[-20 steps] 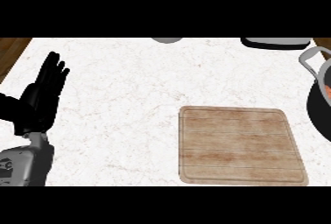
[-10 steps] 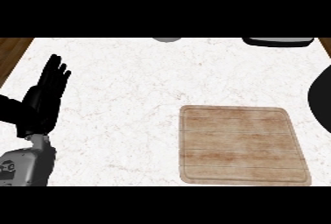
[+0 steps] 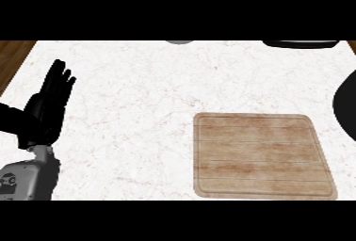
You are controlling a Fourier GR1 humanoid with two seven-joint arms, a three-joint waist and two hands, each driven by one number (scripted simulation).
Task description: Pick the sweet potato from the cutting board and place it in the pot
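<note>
The wooden cutting board (image 3: 261, 155) lies flat at the lower right of the white counter, with nothing on it. No sweet potato shows anywhere in the head view. A black rounded shape, the pot (image 3: 346, 110), pokes in at the right edge, just beyond the board's far right corner; its inside is out of sight. My left hand (image 3: 47, 109) rests open at the left edge, fingers straight and pointing up, well away from the board. My right hand does not show.
A grey round object (image 3: 179, 41) and a dark flat object (image 3: 300, 43) peek in at the counter's far edge. Brown wood (image 3: 12, 56) borders the counter at the top left.
A second ago the pot's grey handle, its rim and something orange inside showed at the right edge; now only a black curve remains there. The left hand has barely shifted.
</note>
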